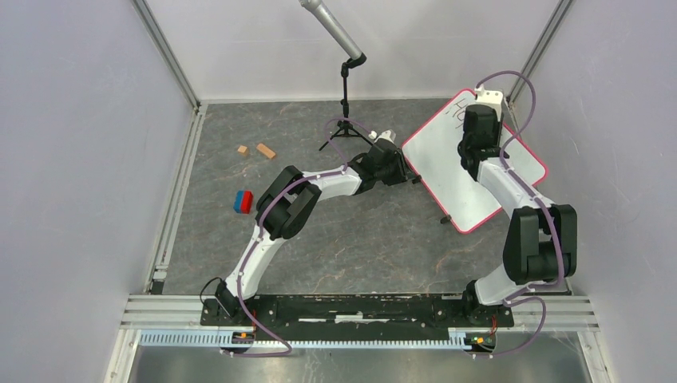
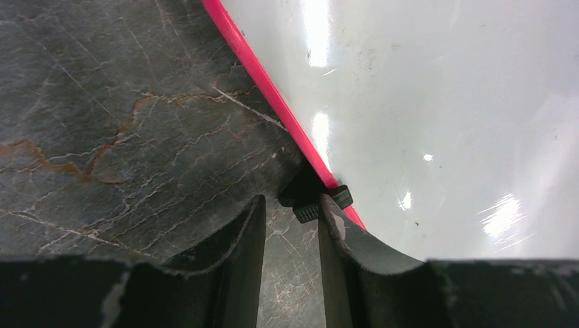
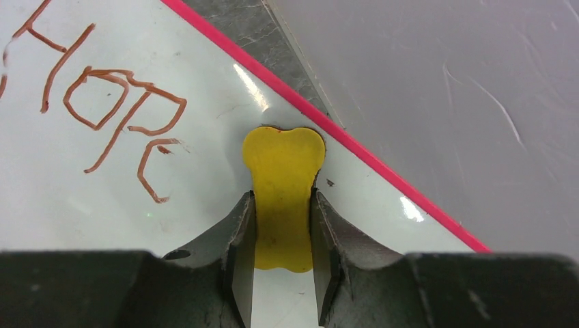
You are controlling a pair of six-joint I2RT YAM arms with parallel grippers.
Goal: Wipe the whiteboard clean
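Two wooden pieces lie far left on the grey marbled worktop (image 1: 359, 239): a small tan block (image 1: 242, 149) and, just beside it, a longer tan block (image 1: 266, 151). Nearer the arms sits a red-and-blue block (image 1: 243, 200), well apart from both. A black tripod stand (image 1: 346, 96) rises at the far middle.

The left pincer (image 2: 292, 205) reaches to the left edge of the whiteboard (image 1: 443, 171). Its fingers are drawn in to a narrow slot, and a black foot (image 2: 315, 203) on the pink-red rim sits at the tip of the right finger. Whether the foot is nipped cannot be told.

The whiteboard leans at a slope over the right half of the worktop, turned at an angle, one corner toward the far right wall. Red-brown writing (image 3: 113, 109) marks its far corner. The right pincer (image 3: 283, 205) hangs over that corner, pinching the waist of a yellow bone-shaped piece (image 3: 283, 160). The piece lies against the white surface, just beside the rim and right of the writing.
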